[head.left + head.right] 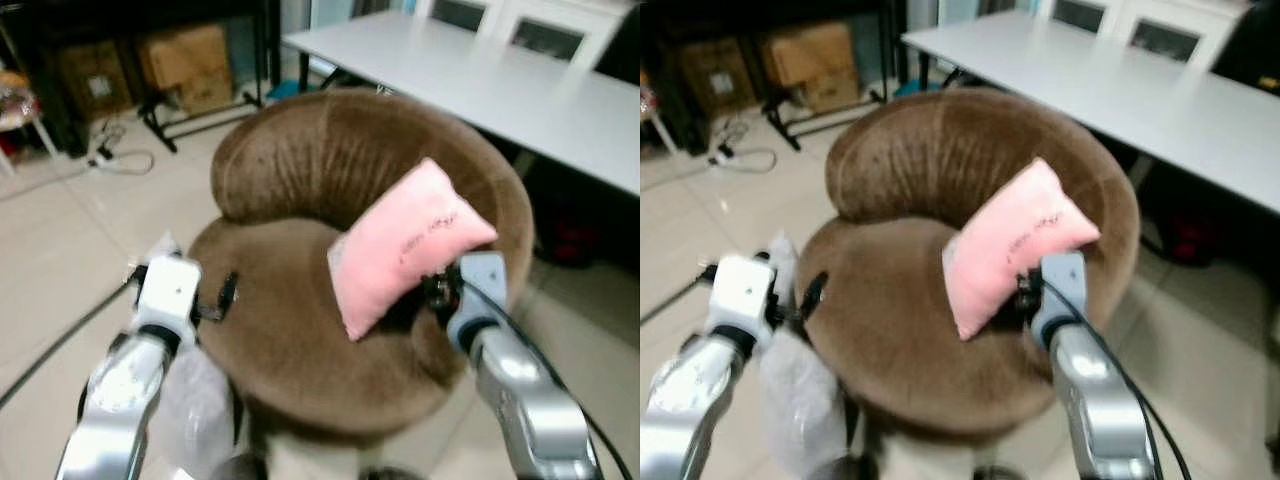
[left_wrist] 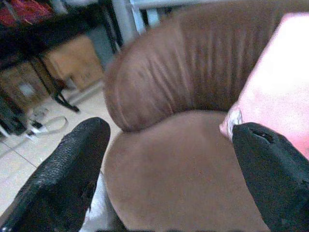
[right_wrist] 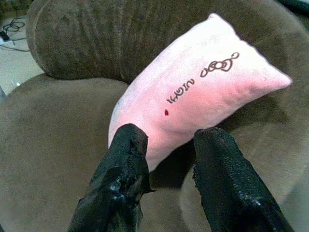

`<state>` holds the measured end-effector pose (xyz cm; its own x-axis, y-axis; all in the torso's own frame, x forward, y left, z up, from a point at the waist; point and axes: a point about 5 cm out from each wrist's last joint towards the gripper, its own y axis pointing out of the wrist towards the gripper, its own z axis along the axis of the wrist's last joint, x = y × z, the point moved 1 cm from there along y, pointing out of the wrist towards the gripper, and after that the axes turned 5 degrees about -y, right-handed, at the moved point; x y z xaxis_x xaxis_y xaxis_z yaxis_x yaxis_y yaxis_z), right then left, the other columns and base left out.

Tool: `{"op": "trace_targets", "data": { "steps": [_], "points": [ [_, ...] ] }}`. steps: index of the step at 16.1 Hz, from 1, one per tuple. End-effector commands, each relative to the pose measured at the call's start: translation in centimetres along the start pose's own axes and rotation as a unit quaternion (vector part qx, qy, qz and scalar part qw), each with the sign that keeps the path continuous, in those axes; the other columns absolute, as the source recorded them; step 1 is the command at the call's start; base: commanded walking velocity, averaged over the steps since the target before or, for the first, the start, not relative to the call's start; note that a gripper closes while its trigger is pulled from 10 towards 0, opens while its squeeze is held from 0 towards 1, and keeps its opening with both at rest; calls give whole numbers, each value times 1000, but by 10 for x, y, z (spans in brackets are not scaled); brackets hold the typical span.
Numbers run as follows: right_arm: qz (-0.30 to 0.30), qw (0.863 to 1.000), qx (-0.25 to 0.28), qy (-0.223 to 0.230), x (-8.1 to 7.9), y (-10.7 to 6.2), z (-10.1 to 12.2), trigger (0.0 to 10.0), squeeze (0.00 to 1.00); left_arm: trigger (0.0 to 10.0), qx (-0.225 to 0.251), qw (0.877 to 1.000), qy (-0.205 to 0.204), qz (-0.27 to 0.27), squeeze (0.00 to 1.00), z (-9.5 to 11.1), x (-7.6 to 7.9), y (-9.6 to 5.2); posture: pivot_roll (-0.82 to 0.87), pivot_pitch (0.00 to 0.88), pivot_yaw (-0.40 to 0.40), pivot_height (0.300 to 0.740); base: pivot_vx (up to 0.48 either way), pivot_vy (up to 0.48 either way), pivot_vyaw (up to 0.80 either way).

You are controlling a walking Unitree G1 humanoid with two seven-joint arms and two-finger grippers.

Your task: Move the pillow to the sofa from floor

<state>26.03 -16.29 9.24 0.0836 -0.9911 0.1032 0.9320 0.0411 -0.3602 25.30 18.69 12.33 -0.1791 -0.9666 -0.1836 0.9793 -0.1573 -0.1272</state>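
The pink pillow (image 1: 405,245) already leans on the brown round sofa's (image 1: 300,170) backrest at right, so the released right claw (image 3: 166,159), just beside it, need only back away while the left claw (image 2: 169,164) hangs spread.

A pink pillow (image 1: 405,245) with dark lettering leans tilted against the curved back of the round brown sofa (image 1: 290,330), its lower corner resting on the seat.

**Room around the claws**

Left claw (image 1: 218,297), fingers spread, faces bare seat (image 1: 275,330); the backrest (image 1: 300,150) walls off beyond. Right claw (image 3: 166,159), fingers apart, has the pillow (image 1: 405,245) just ahead, armrest (image 1: 515,225) alongside.
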Motion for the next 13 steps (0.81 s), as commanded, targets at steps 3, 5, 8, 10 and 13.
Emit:
{"op": "trace_targets", "data": {
  "steps": [3,5,8,10,13],
  "points": [
    [2,1000,23,-21,0,1,12,10000,0,10000,-9,1000,-4,3,0,-7,1,1,-81,0,-3,740,-284,0,0],
    [23,999,24,-41,-6,1,14,10000,0,10000,-8,1000,-12,13,0,-10,0,1,-81,0,-16,740,0,0,0],
    [34,998,13,-42,-8,2,12,10000,0,10000,-9,999,-22,23,0,-12,-1,-1,-69,0,-38,740,0,0,0],
    [36,998,13,-40,-9,4,12,10000,0,10000,-8,999,-26,27,0,-13,-1,-2,-68,0,-46,740,0,306,0],
    [43,998,18,-47,-11,6,15,10000,0,10000,-11,999,-26,32,0,-15,-1,-2,-68,0,-52,740,0,416,0]
  ]
}}
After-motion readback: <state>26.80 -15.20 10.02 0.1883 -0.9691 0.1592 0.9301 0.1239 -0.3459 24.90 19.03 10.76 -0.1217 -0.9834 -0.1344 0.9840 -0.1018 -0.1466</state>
